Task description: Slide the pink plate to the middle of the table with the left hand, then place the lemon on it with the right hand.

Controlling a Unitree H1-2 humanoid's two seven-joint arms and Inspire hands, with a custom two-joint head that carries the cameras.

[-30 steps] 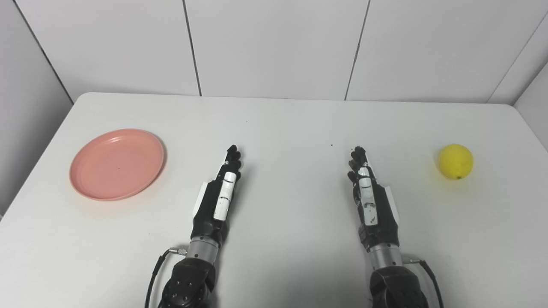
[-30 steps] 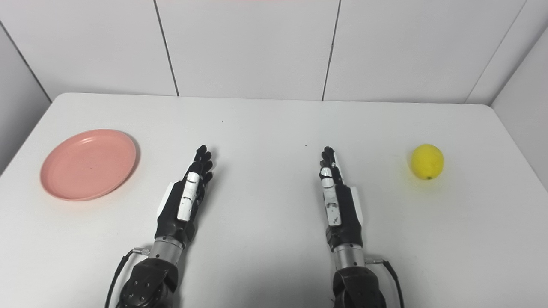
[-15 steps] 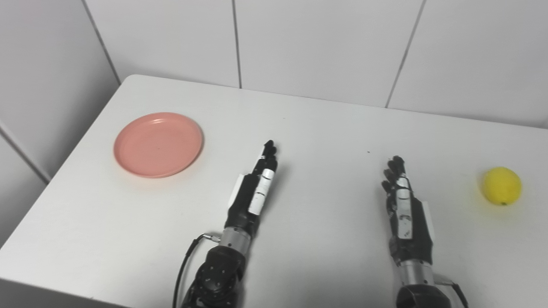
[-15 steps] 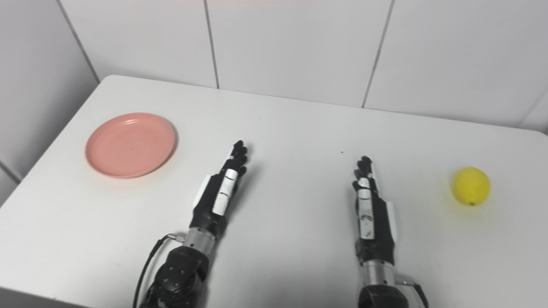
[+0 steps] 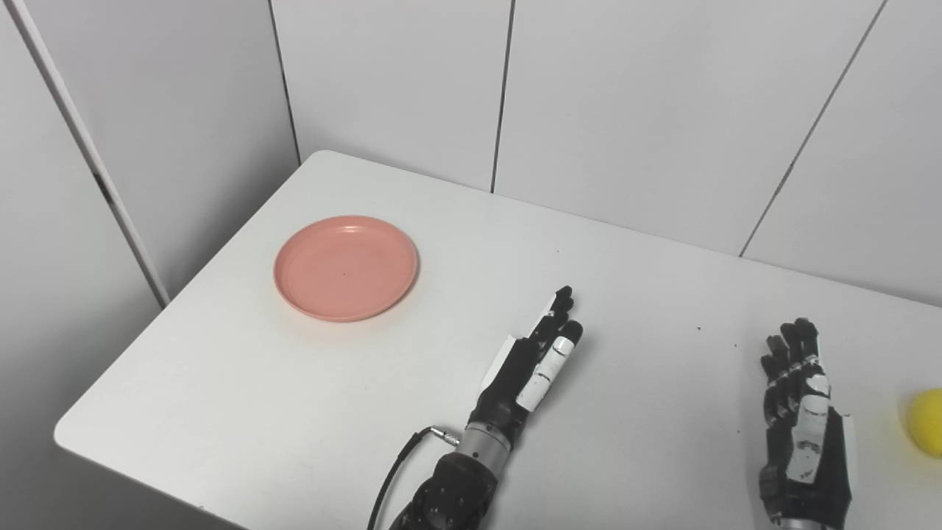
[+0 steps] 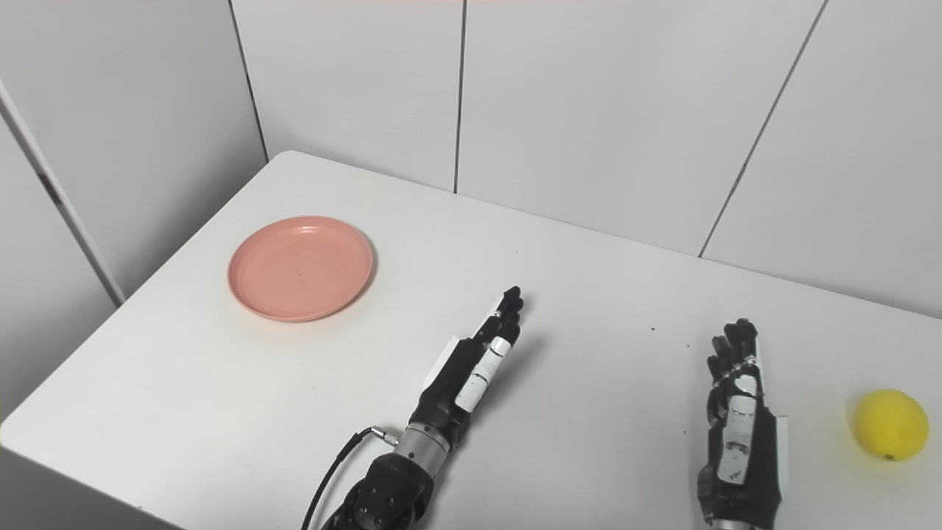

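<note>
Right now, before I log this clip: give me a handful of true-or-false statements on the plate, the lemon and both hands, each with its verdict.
1. The pink plate is empty. True.
2. The lemon lies on the plate. False: it sits on the table far to the right, beyond the right robot hand.
3. The left robot hand grips the plate's rim. False: it is open, well clear of the plate, with bare table between them.
4. The right robot hand holds nothing. True: its fingers are extended and the lemon lies apart from it.
5. The plate is nearer the table's left edge than its middle. True.
</note>
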